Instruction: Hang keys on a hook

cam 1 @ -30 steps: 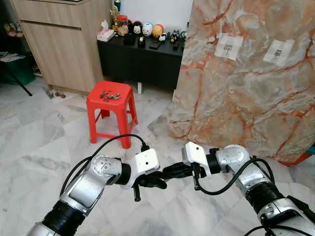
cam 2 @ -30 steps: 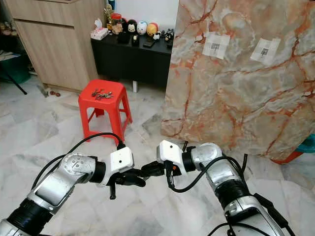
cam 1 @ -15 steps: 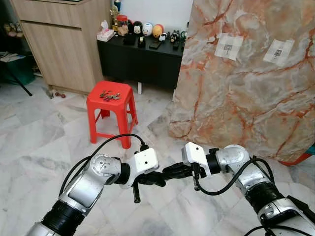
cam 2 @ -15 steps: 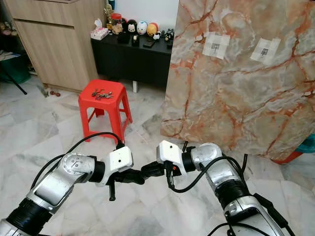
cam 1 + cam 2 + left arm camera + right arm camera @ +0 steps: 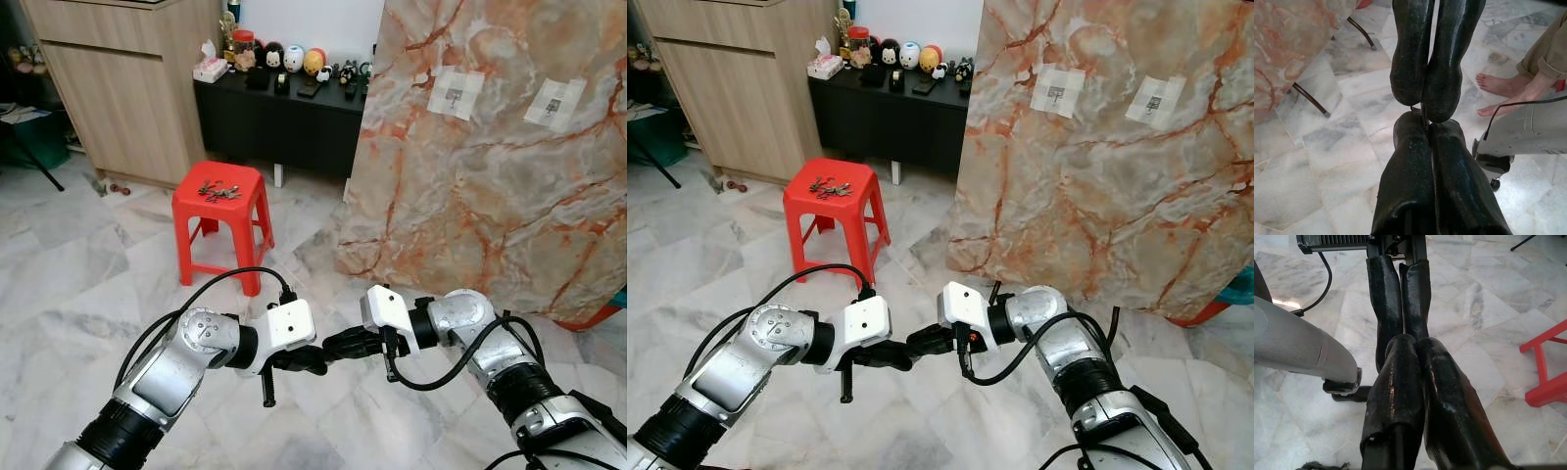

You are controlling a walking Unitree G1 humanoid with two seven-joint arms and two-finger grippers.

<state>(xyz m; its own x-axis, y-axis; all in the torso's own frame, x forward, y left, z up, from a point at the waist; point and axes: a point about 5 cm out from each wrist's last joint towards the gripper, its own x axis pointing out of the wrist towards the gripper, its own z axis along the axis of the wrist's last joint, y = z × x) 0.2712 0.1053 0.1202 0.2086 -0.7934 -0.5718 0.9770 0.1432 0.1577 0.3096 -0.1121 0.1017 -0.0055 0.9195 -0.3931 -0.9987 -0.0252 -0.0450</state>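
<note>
Meanwhile, keys wait on the stool

Low before the robot, the left gripper and right gripper meet tip to tip above the marble floor; both pairs of fingers are pressed together, clenched on a small metal object; the keys lie on the red stool, well apart from both grippers, near the black cabinet; right of the stool a marble slab stands, two white patches on it; a person's bare feet rest on the floor.

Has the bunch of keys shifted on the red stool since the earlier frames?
No. The keys lie at the same spot on the red stool top, near its middle, as before.
</note>
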